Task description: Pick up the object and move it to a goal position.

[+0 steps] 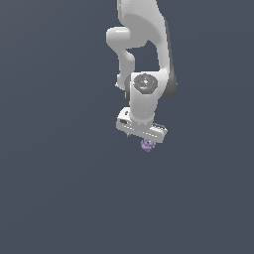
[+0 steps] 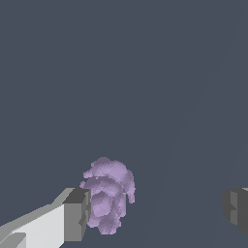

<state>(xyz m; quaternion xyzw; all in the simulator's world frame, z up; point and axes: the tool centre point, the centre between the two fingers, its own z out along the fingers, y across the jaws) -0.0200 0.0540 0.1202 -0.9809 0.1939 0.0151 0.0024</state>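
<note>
The object (image 2: 109,193) is a small pale-purple knobbly cluster lying on the dark grey floor. In the wrist view it sits between the two fingers, close against one fingertip (image 2: 76,214) and far from the other fingertip (image 2: 236,211). The gripper (image 2: 155,213) stands open with a wide gap. In the exterior view the white arm reaches down from above, and the object (image 1: 147,145) peeks out just below the gripper (image 1: 145,139), whose fingers are mostly hidden by the hand.
A plain dark grey floor (image 1: 59,188) spreads all around the arm. No other objects or edges show in either view.
</note>
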